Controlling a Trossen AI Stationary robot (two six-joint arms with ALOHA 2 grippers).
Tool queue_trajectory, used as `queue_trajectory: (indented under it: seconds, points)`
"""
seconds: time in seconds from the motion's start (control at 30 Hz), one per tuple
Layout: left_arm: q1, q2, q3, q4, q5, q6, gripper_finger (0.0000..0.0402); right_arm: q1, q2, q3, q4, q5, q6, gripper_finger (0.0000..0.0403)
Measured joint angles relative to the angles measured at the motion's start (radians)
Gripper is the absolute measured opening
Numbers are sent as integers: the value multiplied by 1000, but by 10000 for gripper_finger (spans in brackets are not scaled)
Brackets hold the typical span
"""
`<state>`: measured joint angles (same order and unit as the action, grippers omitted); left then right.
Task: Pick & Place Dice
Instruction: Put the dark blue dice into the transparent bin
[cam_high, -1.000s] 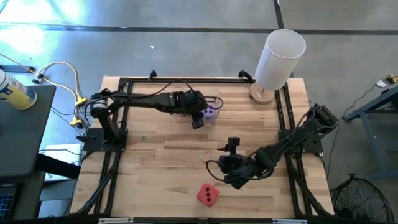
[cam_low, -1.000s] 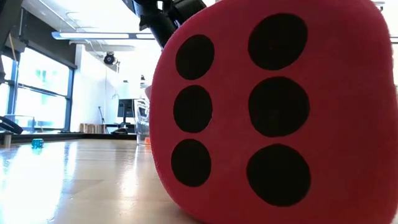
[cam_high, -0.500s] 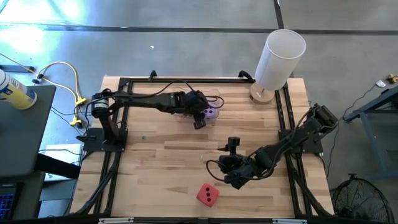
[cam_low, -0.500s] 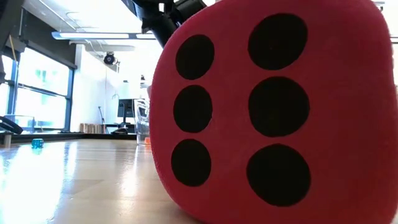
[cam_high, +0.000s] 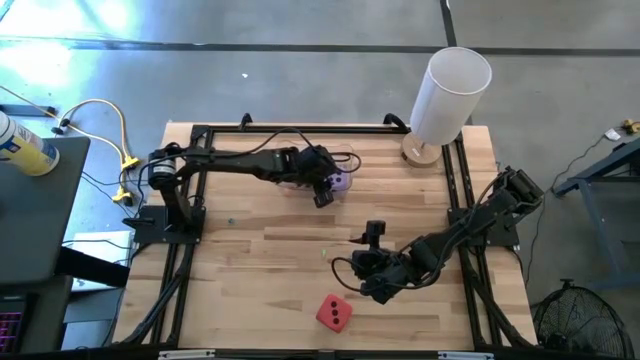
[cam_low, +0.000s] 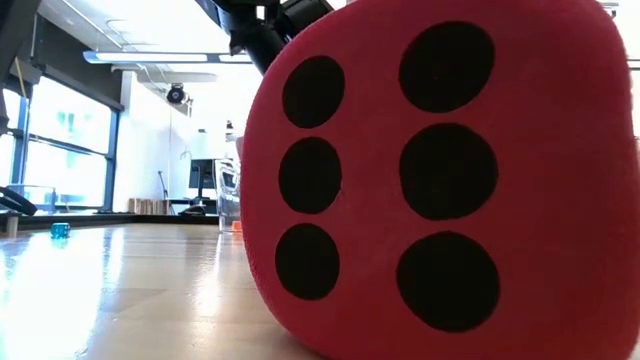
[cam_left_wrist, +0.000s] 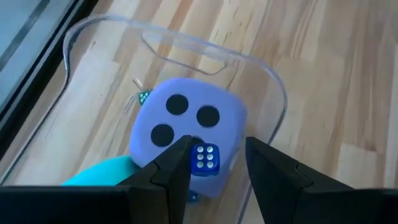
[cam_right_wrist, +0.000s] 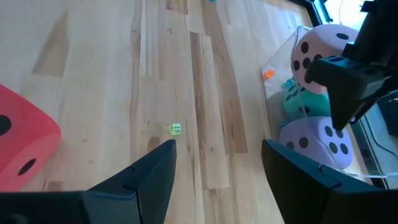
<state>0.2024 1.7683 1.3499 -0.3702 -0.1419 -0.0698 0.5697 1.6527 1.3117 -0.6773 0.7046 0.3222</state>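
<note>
A clear plastic tub (cam_high: 338, 172) at the table's far middle holds the purple die (cam_left_wrist: 186, 134), the teal die (cam_left_wrist: 102, 174) and the pink die (cam_right_wrist: 318, 48). The red die (cam_high: 334, 313) rests on the table near the near edge and fills the low view (cam_low: 450, 170). My left gripper (cam_left_wrist: 217, 155) hangs open above the tub (cam_high: 324, 189), over the purple die. A small blue die (cam_left_wrist: 204, 160) shows between the fingers, above the purple die. My right gripper (cam_right_wrist: 217, 163) is part open and high over the table's middle (cam_high: 366, 268). My left gripper stands with one finger (cam_left_wrist: 177, 163) right beside the small blue die (cam_left_wrist: 204, 160), which is above the purple die. Whether that finger touches it, I cannot tell; the other finger is clear of it.
A tall white cylinder (cam_high: 450, 95) stands at the table's far right corner. A tiny green die (cam_right_wrist: 175, 129) lies on the wood in front of my right gripper, and a tiny teal one (cam_low: 60, 230) lies farther off. Black frame rails (cam_high: 190, 250) run along both sides.
</note>
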Motion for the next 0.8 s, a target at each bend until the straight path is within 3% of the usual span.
queue_trajectory:
  seconds: [0.43, 0.8]
  points:
    - [-15, -147, 0, -143, -38, 12, 144, 0, 0, 0, -18, -3, 20, 228]
    - [19, -155, 4, -299, -92, 41, 144, 0, 0, 0, -19, -1, 22, 228]
